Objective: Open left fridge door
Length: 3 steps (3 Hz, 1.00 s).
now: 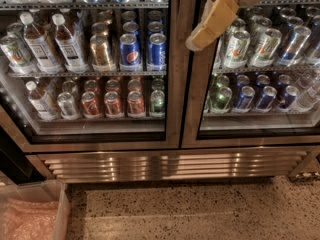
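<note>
Left fridge door [90, 71] is sitting shut, filling the left half of the view, its tall steel frame running vertically and its glass showing 3 shelves of drinks. My gripper [202, 36] is hanging at the top of the view, just right of the centre seam, in front of the inner stile of the right fridge door [260, 129]. So the door I am after is lying to the left of my gripper, and its free edge [173, 84], the long upright stile by the seam, is the part nearest me. I am judging that the coming move is turning on crossing that seam leftward and catching this upright edge, since the hinges are sitting far off on the left side. I cannot tell how far open my gripper is; I am seeing nothing held in it.

Behind the glass, Pepsi cans [130, 51] and bottles [62, 46] are standing in rows. Below, a louvred steel grille [170, 164] is running across, and a clear bin [59, 209] is sitting at lower left, possibly inside the door's swing.
</note>
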Available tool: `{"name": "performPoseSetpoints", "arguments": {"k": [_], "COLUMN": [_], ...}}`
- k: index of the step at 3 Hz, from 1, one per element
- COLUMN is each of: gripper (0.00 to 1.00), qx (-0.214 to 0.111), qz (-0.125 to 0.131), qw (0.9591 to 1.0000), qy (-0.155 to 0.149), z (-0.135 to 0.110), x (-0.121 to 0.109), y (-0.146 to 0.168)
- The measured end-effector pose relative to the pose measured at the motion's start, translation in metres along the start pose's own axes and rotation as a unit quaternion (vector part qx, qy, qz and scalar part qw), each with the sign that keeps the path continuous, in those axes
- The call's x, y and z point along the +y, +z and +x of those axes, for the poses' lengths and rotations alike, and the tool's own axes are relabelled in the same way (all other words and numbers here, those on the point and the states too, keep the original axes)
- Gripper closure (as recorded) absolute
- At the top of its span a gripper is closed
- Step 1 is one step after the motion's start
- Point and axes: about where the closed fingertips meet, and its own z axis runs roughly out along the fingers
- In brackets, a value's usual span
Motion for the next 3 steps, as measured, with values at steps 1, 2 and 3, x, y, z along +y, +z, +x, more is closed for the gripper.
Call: {"name": "performPoseSetpoints", "arguments": {"k": [1,2,3], "gripper": [0.0,0.0,0.0], "qx": [0.01,0.01,0.006], "qz": [0.029,0.029,0.05], "qw": [0.9995,0.9995,0.9986], "qy": [-0.001,-0.001,0.015], "z": [-0.0016,-0.0017,-0.001], "x": [-0.0108,-0.0107,-0.0097], "y": [-0.0071,-0.007,-0.0102]}}
